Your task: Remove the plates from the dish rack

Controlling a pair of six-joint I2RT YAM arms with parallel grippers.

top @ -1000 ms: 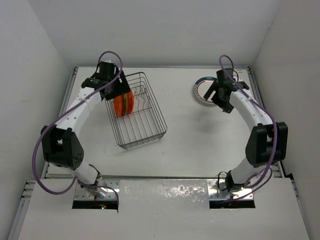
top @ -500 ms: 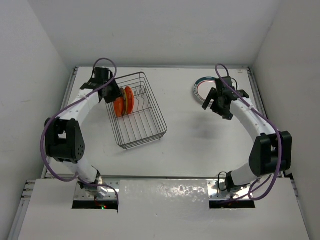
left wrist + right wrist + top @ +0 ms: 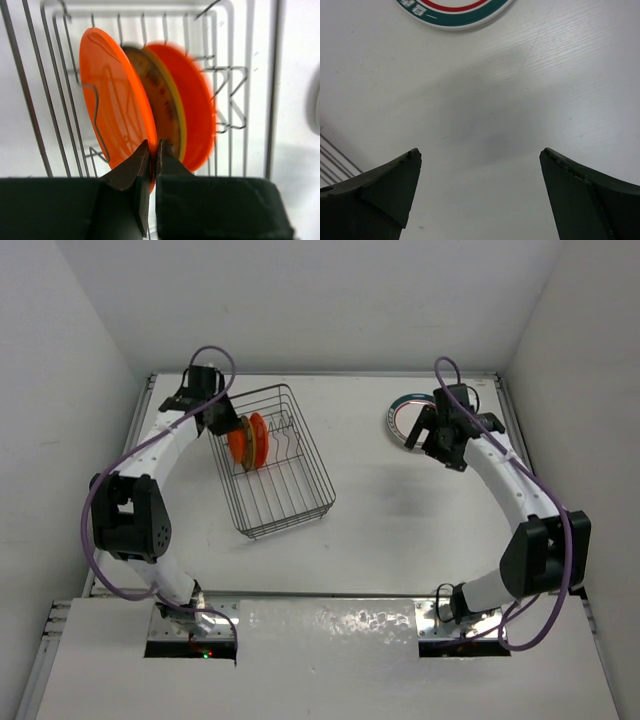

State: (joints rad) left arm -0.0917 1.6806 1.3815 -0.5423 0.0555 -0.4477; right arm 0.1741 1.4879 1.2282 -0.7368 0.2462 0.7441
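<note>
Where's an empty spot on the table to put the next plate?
The biggest bare patch of table lies between the dish rack and the teal-rimmed plate, stretching toward the near edge. Another bare strip runs in front of the rack. It is crowded at the rack's far end, where the left claw pinches an orange plate beside two more.

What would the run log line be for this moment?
left fingers: shut on leftmost orange plate rim | right fingers: open, empty | dish rack: three plates upright | teal-rimmed plate: flat on table
</note>
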